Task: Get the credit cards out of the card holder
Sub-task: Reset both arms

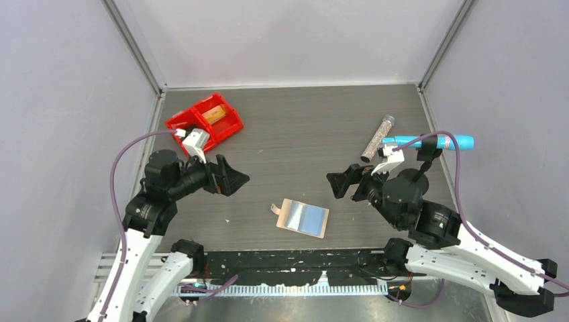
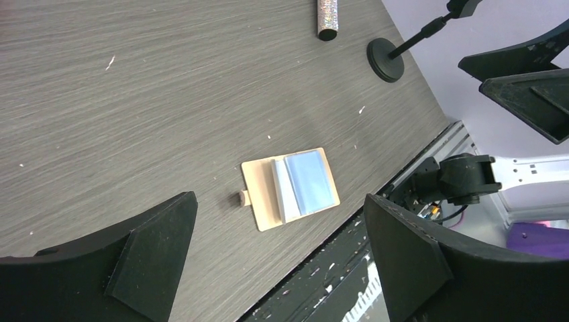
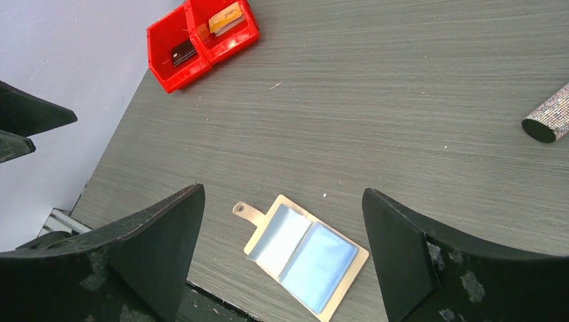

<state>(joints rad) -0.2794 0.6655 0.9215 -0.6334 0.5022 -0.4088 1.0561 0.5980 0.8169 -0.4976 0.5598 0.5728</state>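
Observation:
The tan card holder (image 1: 303, 218) lies spread open and flat near the table's front edge, snap tab to the left, blue-grey panels up. It also shows in the left wrist view (image 2: 290, 187) and the right wrist view (image 3: 303, 253). I cannot tell whether any card sits in its panels. A dark grey credit card (image 3: 182, 51) lies in one compartment of the red bin, an orange one (image 3: 225, 18) in the other. My left gripper (image 1: 235, 176) (image 2: 280, 201) is open and empty, above and left of the holder. My right gripper (image 1: 342, 182) (image 3: 282, 191) is open and empty, above and right of it.
The red two-compartment bin (image 1: 228, 127) stands at the back left, just behind the left wrist. A glitter tube (image 1: 378, 139) lies at the back right, and a blue cylinder is held up on a stand beside it. A black round stand base (image 2: 386, 59) is near the right edge.

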